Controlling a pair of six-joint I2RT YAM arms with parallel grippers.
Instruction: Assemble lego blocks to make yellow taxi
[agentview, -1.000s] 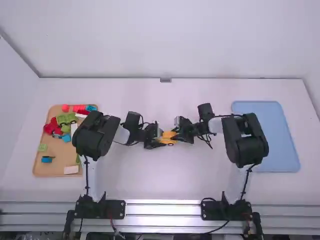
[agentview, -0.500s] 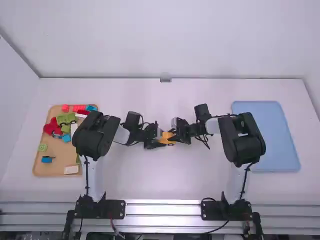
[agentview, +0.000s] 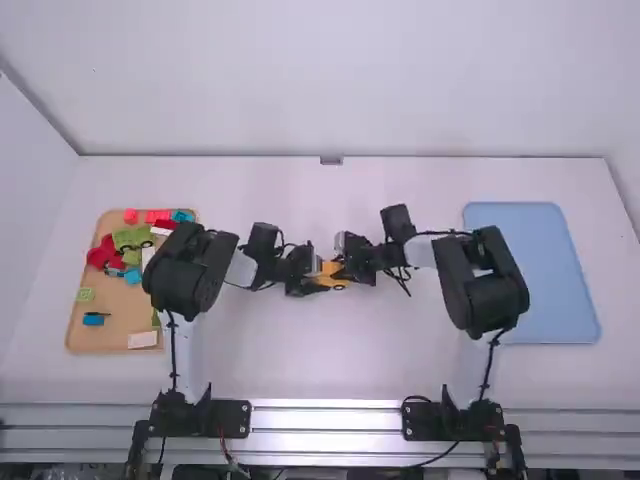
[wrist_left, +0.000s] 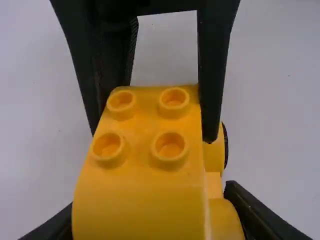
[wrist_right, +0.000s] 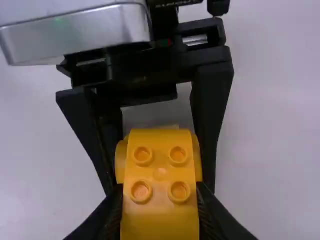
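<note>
Double clamp, face to face

Left black two-finger gripper (agentview: 322, 279): fingers closed on the wheeled yellow plastic taxi body (wrist_left: 214, 156). Right black two-finger gripper (agentview: 338, 272): fingers closed on the studded yellow plastic block (wrist_right: 160, 167). Both at mid-table, tips nearly meeting; block and body touch. Can't tell whether the build touches the table.

Counts: grippers, two. Studs on the block, four. Black wheel (wrist_left: 226, 145), one visible. Trays, two: a tan rectangular tray (agentview: 110, 330) on the left, a blue rectangular tray (agentview: 545, 270) on the right. Mixed red, green, blue and white blocks (agentview: 132, 237) crowd the tan one; they overlap, total uncertain.

Surface: smooth white table (agentview: 330, 360), silvery metal rail (agentview: 325, 420) along the near edge. Room: plain pale wall (agentview: 330, 80) behind.
</note>
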